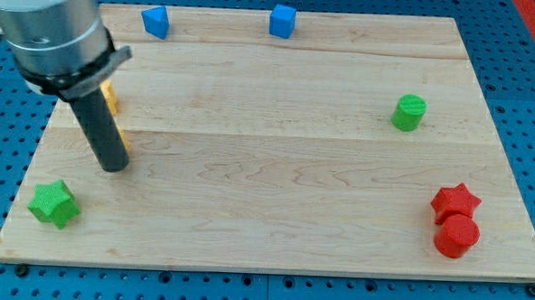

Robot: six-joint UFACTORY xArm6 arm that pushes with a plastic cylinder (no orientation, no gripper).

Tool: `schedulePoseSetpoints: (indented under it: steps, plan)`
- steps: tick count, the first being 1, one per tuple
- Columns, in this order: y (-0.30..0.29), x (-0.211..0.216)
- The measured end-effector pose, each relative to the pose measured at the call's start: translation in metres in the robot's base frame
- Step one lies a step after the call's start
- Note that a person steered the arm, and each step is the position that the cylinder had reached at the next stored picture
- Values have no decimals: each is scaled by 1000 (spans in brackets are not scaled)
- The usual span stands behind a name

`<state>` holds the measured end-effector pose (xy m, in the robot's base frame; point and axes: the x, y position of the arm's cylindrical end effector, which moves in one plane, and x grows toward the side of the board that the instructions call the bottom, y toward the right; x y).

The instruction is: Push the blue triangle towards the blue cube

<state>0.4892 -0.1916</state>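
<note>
Nearest the view's bottom, a green star-shaped block point(53, 203) is seen at the left corner of the pale wooden board point(274, 205), and a red cylinder block point(456, 237) touching a red star-shaped block point(454, 202) is seen at the right. Just above the green star, my tip point(113, 166) is set down on the board at the view's left; it is a plain dark rod with nothing to spread or close, and no block is touched by its end. Yellow-orange pieces point(110, 99) are partly hidden behind the rod, and their shapes cannot be made out. Farther up, a green cylinder block point(410, 113) stands alone on the right. At the far edge the blue triangle block point(155, 21) lies left of the blue cube block point(282, 20), the two well apart.

The task is judged not yet begun, since the triangle is well away from the tip. The yellow-orange pieces could be dragged along if the rod is carried straight upward. The triangle could be shoved off the board's top edge if it is struck from below rather than from its left, and the cube could be knocked if the push is overrun.
</note>
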Motion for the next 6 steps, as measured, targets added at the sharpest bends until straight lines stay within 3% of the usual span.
schedulePoseSetpoints:
  steps: [1,6]
  plan:
    - [-7,-34]
    - [68,-59]
